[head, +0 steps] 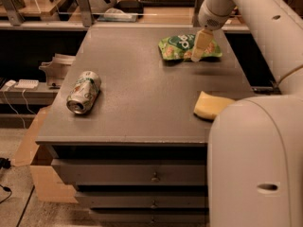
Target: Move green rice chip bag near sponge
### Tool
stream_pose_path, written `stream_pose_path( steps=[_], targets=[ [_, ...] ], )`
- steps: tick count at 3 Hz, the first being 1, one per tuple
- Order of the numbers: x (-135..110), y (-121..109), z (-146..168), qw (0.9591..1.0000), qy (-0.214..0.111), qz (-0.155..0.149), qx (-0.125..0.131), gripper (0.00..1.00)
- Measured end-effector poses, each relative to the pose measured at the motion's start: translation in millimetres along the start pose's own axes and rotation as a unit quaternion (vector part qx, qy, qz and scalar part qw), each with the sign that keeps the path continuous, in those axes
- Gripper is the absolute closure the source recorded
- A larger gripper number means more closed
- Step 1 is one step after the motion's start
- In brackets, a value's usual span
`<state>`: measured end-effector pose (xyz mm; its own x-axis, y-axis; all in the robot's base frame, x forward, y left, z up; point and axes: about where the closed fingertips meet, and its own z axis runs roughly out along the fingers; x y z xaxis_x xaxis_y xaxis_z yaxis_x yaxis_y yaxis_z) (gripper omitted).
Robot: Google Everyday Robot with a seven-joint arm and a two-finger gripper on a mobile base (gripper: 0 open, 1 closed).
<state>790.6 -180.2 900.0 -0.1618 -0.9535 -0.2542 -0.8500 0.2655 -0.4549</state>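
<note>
The green rice chip bag (182, 47) lies flat at the back right of the dark table (142, 93). My gripper (197, 56) hangs from the white arm right over the bag's right half, its yellowish fingers pointing down at it. The pale yellow sponge (211, 106) lies near the table's front right edge, partly hidden behind my white arm (253, 160). The sponge is well in front of the bag.
A green-and-silver drink can (84, 91) lies on its side at the left of the table. Drawers (154, 176) sit below the tabletop. Shelving and clutter (113, 13) run along the back. A cardboard box (35, 169) stands on the floor at left.
</note>
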Motion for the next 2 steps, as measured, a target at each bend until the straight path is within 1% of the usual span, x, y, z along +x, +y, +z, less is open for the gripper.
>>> stream_pose_path(
  steps=[2],
  targets=[
    [-17.6,-5.3,42.9,0.9999,0.006,-0.006,-0.008,0.0]
  ],
)
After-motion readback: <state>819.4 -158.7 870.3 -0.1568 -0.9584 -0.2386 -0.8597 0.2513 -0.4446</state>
